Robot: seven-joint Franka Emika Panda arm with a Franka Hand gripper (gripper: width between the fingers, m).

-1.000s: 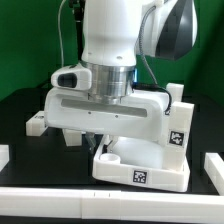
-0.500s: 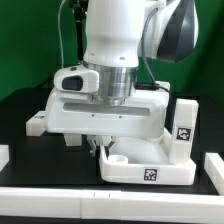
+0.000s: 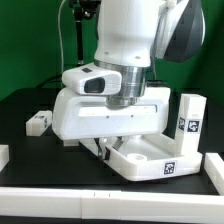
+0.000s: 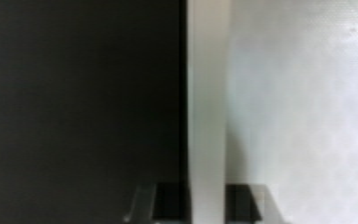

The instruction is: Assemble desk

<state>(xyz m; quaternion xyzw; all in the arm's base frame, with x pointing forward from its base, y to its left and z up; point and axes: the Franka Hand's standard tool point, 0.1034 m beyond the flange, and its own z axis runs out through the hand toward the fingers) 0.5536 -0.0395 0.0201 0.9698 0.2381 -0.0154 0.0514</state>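
Hand (image 3: 103,149) closed, clamped on the rim of the tabletop panel (image 3: 152,153), low under the big white arm (image 3: 125,45). In the wrist view both fingers (image 4: 167,200) straddle the panel's pale edge strip, one on the dark side, one on the white side, with the strip between them. Far off on the hand's side toward the exterior view's left, a short border rail (image 3: 3,156) sits at the frame edge on the black counter (image 3: 20,140). Nearer, a loose leg (image 3: 38,122) lies flat, well apart from the hand. The panel runs from under the hand toward the exterior view's right; it looks tilted, and a tag shows on its near wall. An upright leg (image 3: 188,118) with a tag stands at the panel's near right corner; whether it is seated there, cannot tell. Another rail piece (image 3: 213,165) sits just beside the panel's right end. A long rail (image 3: 100,198) runs across the front, below the hand.
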